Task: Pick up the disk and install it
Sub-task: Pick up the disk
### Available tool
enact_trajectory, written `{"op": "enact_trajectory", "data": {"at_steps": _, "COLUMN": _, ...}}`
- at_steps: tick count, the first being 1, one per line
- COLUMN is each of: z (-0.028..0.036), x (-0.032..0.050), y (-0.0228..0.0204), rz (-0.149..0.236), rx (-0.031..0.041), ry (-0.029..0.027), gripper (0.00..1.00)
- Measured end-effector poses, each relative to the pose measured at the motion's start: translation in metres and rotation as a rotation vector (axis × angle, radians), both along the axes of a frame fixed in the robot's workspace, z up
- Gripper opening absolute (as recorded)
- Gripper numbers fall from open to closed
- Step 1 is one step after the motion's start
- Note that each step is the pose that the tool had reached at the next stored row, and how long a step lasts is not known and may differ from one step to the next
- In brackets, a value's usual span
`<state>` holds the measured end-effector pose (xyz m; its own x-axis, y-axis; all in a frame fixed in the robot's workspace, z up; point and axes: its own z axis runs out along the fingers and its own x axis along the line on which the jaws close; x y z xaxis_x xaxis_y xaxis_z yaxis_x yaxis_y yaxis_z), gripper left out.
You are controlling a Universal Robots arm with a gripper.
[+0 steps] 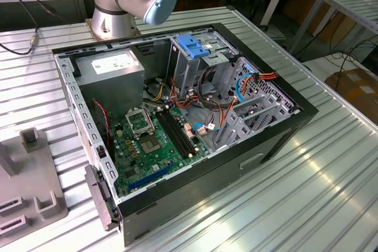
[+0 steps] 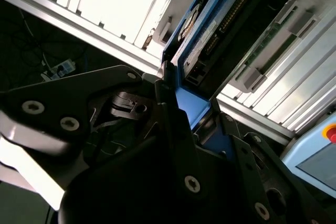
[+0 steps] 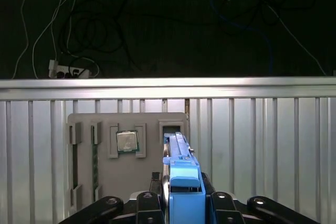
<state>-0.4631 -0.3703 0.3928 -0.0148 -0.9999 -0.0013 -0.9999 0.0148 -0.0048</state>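
Note:
The disk (image 3: 182,179) is a flat dark drive in bright blue side rails, seen edge-on in the first wrist view. My gripper (image 3: 181,187) is shut on it, with a black finger pressed against each side. The disk's far end points toward a slot (image 3: 173,128) in a grey holder plate (image 3: 152,171); I cannot tell whether it touches the slot. In the second wrist view the disk (image 2: 220,22) shows its dark face, connector pins and blue rail, running away from my gripper (image 2: 190,99).
In the exterior view the open computer case (image 1: 277,140) lies on the ribbed metal table, with a green motherboard (image 1: 153,140), a grey power-supply box (image 1: 109,66) and a metal drive cage with a blue latch (image 1: 195,45). The holder plate carries a processor chip (image 3: 127,141). The table's edge (image 3: 168,85) runs beyond it.

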Motion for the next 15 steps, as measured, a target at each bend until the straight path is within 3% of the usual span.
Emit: {"op": "enact_trajectory", "data": {"at_steps": 15, "z": 0.0169, "x": 0.0, "y": 0.0, "rz": 0.0, "rx": 0.0, "ry": 0.0, "gripper": 0.37}}
